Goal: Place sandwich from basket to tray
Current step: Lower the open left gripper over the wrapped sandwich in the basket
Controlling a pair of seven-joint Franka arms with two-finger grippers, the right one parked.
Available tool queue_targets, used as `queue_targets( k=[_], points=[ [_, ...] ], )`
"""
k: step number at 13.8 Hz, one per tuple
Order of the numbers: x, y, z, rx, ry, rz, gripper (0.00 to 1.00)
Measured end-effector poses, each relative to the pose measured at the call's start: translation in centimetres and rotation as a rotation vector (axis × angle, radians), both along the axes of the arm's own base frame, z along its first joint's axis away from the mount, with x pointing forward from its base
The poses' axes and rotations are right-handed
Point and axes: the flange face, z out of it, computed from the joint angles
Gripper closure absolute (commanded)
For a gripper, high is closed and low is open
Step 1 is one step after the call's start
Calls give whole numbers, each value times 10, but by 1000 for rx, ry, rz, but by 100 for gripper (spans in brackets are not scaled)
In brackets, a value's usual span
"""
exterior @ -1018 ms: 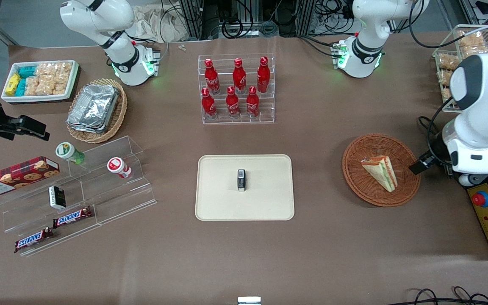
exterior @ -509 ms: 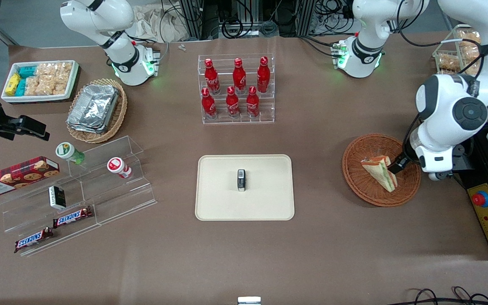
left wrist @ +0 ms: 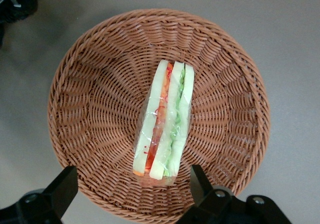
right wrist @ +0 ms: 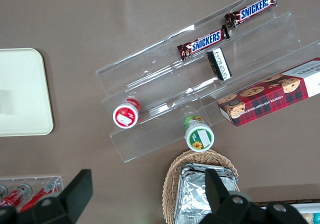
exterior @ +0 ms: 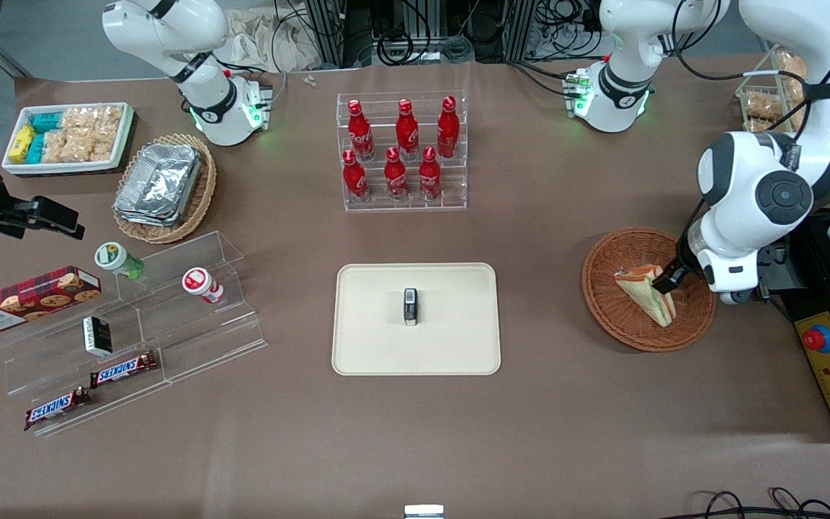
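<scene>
The sandwich [exterior: 647, 292] is a wrapped triangular wedge with green and orange-red filling, lying in the round reddish-brown wicker basket [exterior: 617, 317] toward the working arm's end of the table. In the left wrist view the sandwich [left wrist: 164, 125] lies in the middle of the basket [left wrist: 90, 94]. My left gripper [exterior: 667, 282] hangs above the basket, over the sandwich's end; its two black fingers [left wrist: 62, 186] are wide open, well above that end without touching it. The cream-beige tray [exterior: 372, 339] lies at the table's middle with a small dark object [exterior: 411, 306] on it.
A clear rack of red bottles [exterior: 402, 153] stands farther from the camera than the tray. A clear stepped shelf [exterior: 170, 317] with snack bars, jars and a cookie box, a tan basket of foil trays [exterior: 164, 187] and a white snack tray [exterior: 69, 137] lie toward the parked arm's end.
My left arm has swung in from the table's edge over the basket, and the open gripper has come to hang over the sandwich. The sandwich has not moved.
</scene>
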Motion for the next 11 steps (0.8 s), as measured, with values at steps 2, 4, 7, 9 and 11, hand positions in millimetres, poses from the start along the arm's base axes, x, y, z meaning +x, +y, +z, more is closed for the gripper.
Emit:
queue_targets(
  k=[2, 4, 7, 9, 11],
  points=[
    [0, -1, -9, -4, -9, -1, 0],
    [1, -2, -19, -8, -13, -5, 0],
    [4, -8, -35, -18, -26, -13, 0],
    [3, -11, -46, -22, -25, -18, 0],
    [0, -11, -53, -24, -22, -19, 0]
  ],
)
